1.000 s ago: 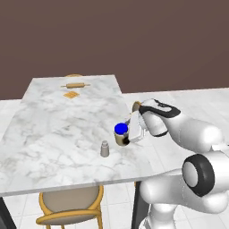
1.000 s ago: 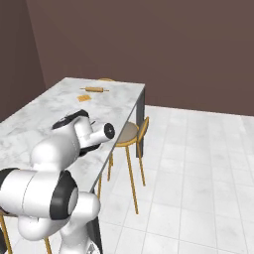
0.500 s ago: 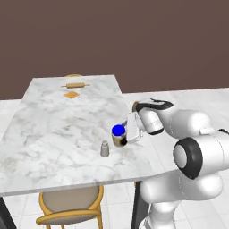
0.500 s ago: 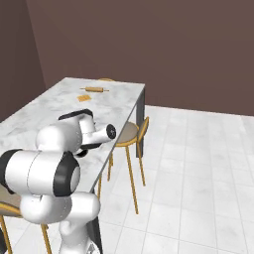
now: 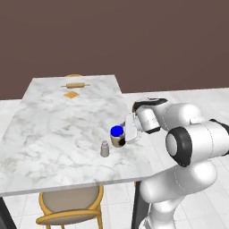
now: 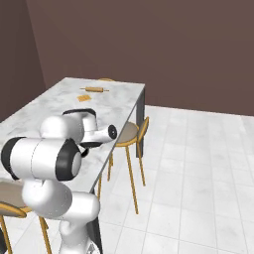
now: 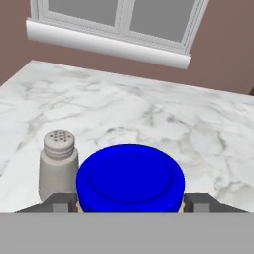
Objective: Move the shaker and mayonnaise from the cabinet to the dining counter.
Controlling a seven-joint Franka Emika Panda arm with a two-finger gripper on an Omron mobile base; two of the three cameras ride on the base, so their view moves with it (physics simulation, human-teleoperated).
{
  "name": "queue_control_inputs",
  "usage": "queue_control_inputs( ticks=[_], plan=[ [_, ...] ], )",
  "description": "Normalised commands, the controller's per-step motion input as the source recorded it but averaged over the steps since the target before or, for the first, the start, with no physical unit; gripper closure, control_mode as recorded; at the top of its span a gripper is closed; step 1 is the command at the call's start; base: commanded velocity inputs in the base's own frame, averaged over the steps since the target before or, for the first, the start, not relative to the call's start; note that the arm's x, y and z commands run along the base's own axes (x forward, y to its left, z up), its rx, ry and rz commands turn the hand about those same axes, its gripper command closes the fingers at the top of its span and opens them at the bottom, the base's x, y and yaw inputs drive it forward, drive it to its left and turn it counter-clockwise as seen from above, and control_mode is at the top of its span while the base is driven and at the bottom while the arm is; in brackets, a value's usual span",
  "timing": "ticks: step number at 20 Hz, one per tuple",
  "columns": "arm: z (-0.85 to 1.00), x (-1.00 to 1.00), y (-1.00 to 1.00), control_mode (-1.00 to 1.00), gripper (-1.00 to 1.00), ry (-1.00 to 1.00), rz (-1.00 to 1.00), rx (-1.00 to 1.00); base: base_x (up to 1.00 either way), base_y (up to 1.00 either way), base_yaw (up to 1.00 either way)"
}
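Room: dark brown walls, pale tiled floor (image 6: pixel 198 173); a white-framed window (image 7: pixel 119 25) sits in the wall beyond the counter.
Counter (image 5: pixel 58 120): white-grey marble, rectangular, with orange-wood chairs (image 6: pixel 131 134) tucked at its sides.
Far end: a rolling pin (image 5: pixel 75 85) and a small orange piece (image 5: pixel 70 95) lie close together.
Mayonnaise (image 5: pixel 117 136): upright near the counter's right edge, blue lid up.
Shaker (image 5: pixel 105 149): upright just beside the mayonnaise, apart from it.
Gripper (image 5: pixel 126 134): level at the mayonnaise, one dark fingertip (image 7: pixel 59 202) on each side of the jar, clamped on it.
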Motion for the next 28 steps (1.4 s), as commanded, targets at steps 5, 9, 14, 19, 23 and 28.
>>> queue_control_inputs(
  ticks=[5,9,14,19,23,28],
  plan=[
    [-0.18,0.22,0.00,-1.00,1.00,0.00,0.00,0.01,0.00,0.00,0.00],
    [-0.18,0.12,0.06,-1.00,1.00,0.00,0.01,0.03,0.00,0.00,0.00],
    [-0.18,0.06,0.08,-1.00,1.00,0.00,0.05,0.03,0.00,0.00,0.00],
    [-0.21,-0.09,0.16,-1.00,1.00,0.00,0.06,0.00,0.00,0.00,0.00],
    [-0.11,-0.21,0.12,-1.00,-1.00,-0.03,0.06,0.00,0.00,0.00,0.00],
    [-0.01,-0.26,0.00,-1.00,-1.00,-0.06,0.04,0.00,0.00,0.00,0.00]
  ],
)
